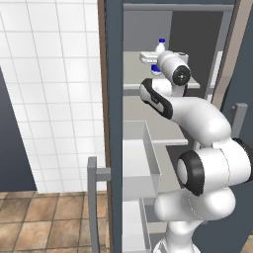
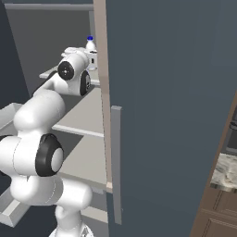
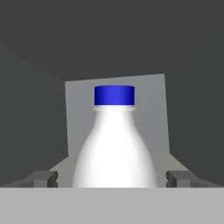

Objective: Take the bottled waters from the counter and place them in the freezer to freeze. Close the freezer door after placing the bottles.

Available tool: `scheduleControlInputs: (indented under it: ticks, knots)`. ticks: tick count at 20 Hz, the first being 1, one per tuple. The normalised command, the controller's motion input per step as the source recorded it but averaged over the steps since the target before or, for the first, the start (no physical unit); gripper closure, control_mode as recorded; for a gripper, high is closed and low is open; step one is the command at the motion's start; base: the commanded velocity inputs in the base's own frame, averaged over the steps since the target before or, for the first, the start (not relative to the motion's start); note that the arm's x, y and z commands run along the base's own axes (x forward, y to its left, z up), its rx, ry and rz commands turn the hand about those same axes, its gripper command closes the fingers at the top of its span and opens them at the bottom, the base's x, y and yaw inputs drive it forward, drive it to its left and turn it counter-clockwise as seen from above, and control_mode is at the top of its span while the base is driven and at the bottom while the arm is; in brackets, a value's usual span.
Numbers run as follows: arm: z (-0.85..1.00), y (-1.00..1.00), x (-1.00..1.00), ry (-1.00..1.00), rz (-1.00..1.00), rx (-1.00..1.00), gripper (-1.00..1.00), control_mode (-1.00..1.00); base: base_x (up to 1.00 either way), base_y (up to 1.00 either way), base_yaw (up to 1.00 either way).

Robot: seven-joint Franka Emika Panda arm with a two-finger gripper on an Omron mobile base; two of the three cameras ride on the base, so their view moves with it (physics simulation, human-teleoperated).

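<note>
Hand (image 3: 114,178) spread wide around blue-capped bottle (image 3: 114,144), bottle upright on freezer shelf (image 1: 136,85), cap up

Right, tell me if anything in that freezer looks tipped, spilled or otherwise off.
Nothing stands out. The blue-capped bottle stands upright on the upper freezer shelf, cap on, nothing spilled around it. The end effector is open, its fingertips clear of the bottle on both sides.

Flat, even rendered light everywhere, no blur or edge warping. The white tile wall (image 1: 54,94) is the brightest bit; the freezer (image 1: 148,64) interior sits dim and grey. In the hand view the blue-capped bottle (image 3: 114,140) almost glows against the murky back wall.
</note>
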Motion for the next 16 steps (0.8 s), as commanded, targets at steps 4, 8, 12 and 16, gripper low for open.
scheduleControlInputs:
  ticks: [4,8,12,16]
  knots:
    - [0.01,0.09,0.00,0.01,0.00,0.00,-1.00,-1.00,0.00,0.00,0.00]
    - [0.02,0.02,-0.02,0.01,0.00,0.00,-1.00,-1.00,0.00,0.00,0.00]
    - [0.01,0.00,-0.11,0.03,0.00,0.00,-1.00,-1.00,0.00,0.00,0.00]
    - [0.06,0.00,-0.24,0.02,0.00,0.00,-1.00,-1.00,0.00,0.00,0.00]
